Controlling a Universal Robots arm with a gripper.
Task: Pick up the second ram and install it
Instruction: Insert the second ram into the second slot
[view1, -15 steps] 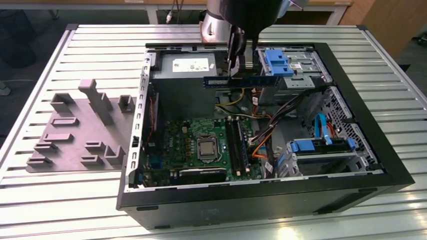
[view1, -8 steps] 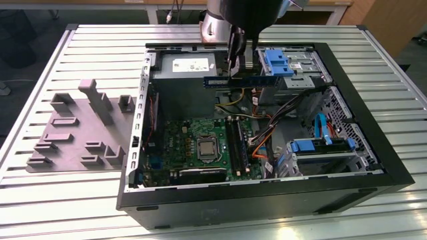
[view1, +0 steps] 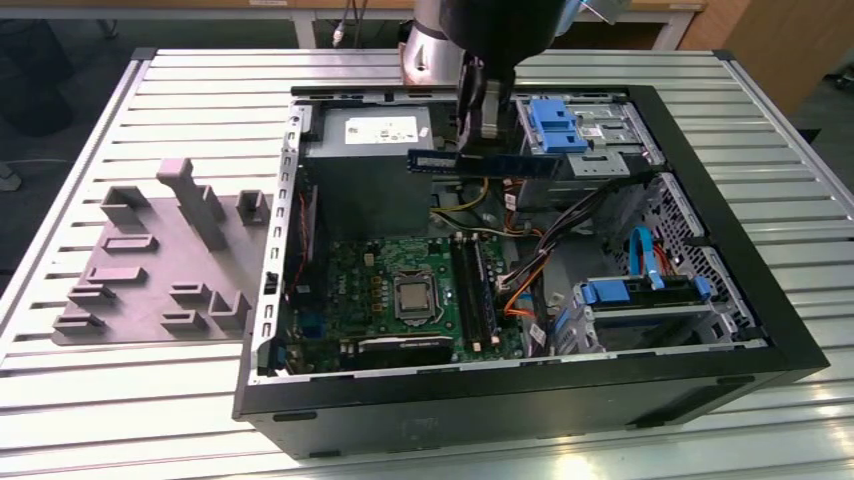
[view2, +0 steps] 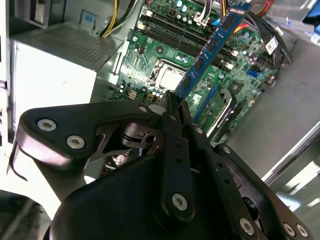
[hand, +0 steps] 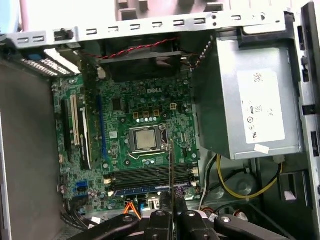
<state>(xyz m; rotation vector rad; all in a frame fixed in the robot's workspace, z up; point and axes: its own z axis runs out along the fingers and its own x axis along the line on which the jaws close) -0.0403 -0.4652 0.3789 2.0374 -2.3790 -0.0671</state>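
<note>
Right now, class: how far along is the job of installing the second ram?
Done: the second ram is picked up, clamped in the claw. In hand: it hangs over the motherboard. Left: seating it in one of the memory slots; it touches none yet.

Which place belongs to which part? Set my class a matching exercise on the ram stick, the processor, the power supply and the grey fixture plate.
Things
1. second ram
2. processor
3. power supply
4. grey fixture plate

Places
A. on the table, outside the case
B. in the middle of the motherboard
C. held by the claw above the open case
D. a metal box with a white label, in a corner of the case

Pairs: 1-C, 2-B, 3-D, 4-A
</note>
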